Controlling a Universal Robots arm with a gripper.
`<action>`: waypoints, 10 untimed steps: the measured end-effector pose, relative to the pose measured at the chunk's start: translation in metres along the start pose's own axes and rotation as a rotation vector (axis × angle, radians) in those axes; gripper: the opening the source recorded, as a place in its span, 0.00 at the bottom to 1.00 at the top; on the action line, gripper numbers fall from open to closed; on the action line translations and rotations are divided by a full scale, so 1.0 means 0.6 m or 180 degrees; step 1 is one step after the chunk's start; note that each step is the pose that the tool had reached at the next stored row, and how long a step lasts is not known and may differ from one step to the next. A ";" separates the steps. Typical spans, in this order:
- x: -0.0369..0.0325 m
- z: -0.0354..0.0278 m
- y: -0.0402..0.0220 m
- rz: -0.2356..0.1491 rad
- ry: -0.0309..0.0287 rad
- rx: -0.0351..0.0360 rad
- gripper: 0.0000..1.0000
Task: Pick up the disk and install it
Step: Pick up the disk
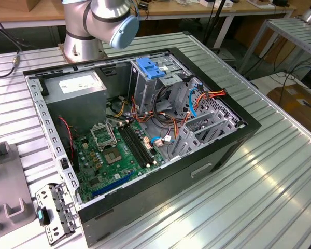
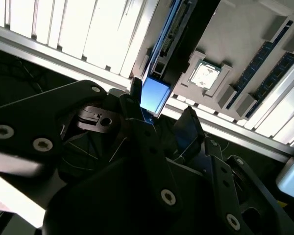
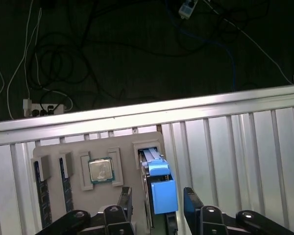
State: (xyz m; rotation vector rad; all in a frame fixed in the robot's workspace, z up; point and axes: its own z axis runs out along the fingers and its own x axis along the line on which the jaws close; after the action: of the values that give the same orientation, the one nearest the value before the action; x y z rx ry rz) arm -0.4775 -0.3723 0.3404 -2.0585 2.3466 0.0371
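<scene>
Since the disk (image 3: 157, 169) stands on its edge in a narrow slot (image 3: 148, 146) of the grey tray (image 3: 73, 152), which lies on the ribbed metal table (image 3: 235, 147), we judge that the step in hand is the grasp, with the lift not yet begun. The gripper (image 3: 158, 195) hangs over the blue end of the disk with its fingers (image 3: 190, 196) apart, one on each side. In both wrist views we see a gap between the blue plastic and at least one finger, so it has hold of nothing.

To do this step well, we would centre the blue end between the two fingers, so that they meet it together and do not push the disk sideways in its slot. The fingers should close on the flat faces of the blue block, not on a corner. Any pull should go straight along the slot, because a tilted pull may jam the carrier against the walls. The processor chip (image 3: 100, 170) lies in a pocket just beside the slot, so there is little room for drifting to that side.

The disk itself is a thin dark plate held in a bright blue carrier. The blue end is block-like and stands out of the slot toward the gripper, and its end face looks pale where the light catches it.
</scene>
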 end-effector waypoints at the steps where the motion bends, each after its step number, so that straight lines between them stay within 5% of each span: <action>1: 0.000 0.000 0.000 -0.0001 0.0000 0.0000 0.54; 10: 0.000 0.001 0.000 -0.0015 0.0000 0.0000 0.54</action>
State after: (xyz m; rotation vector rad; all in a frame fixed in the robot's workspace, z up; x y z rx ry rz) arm -0.4776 -0.3723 0.3400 -2.0642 2.3417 0.0371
